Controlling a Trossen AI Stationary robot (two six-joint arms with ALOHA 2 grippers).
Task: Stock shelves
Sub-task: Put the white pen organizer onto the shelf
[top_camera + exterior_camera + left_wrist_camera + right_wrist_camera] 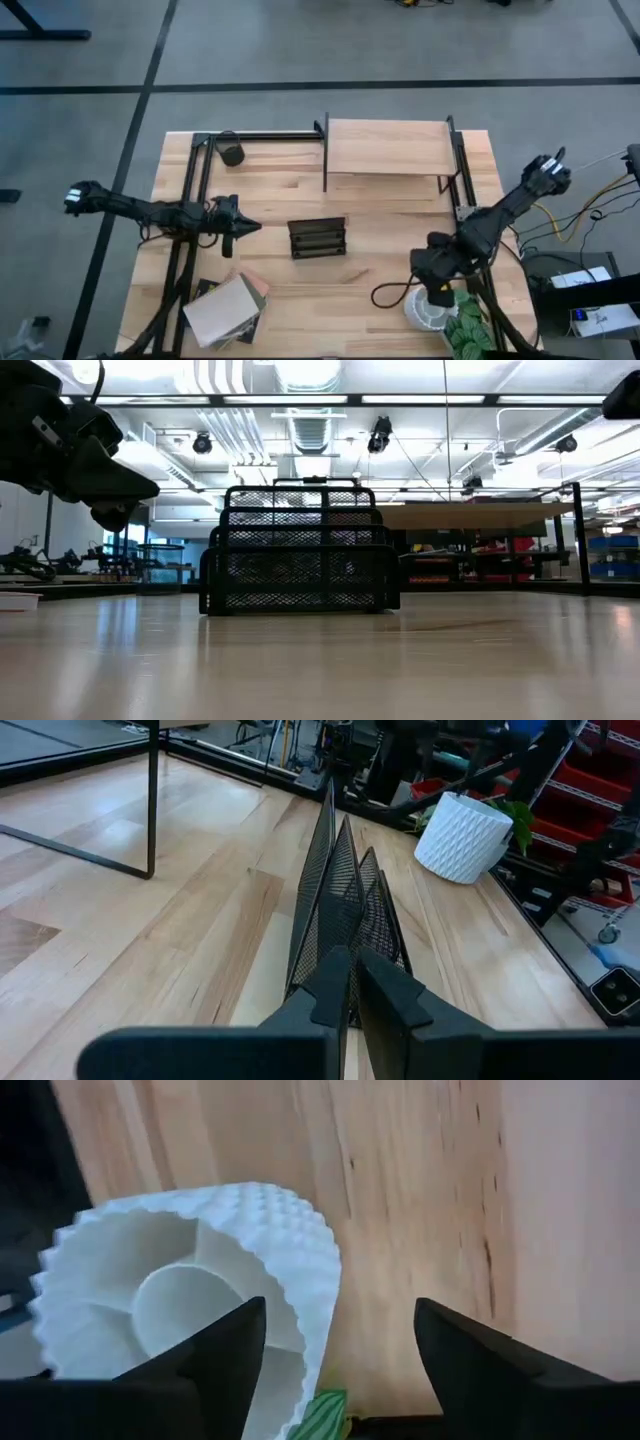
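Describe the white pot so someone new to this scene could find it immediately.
Start at the light-wood tabletop and go to its near right corner, under the right arm's gripper. There stands the white ribbed plant pot, round with a textured wall and green leaves beside it. It is the only white, round thing there; the black mesh rack sits mid-table.

One shelf unit (pixel 388 148), one mesh rack (pixel 317 238), one white pot (pixel 430 311), two arms.
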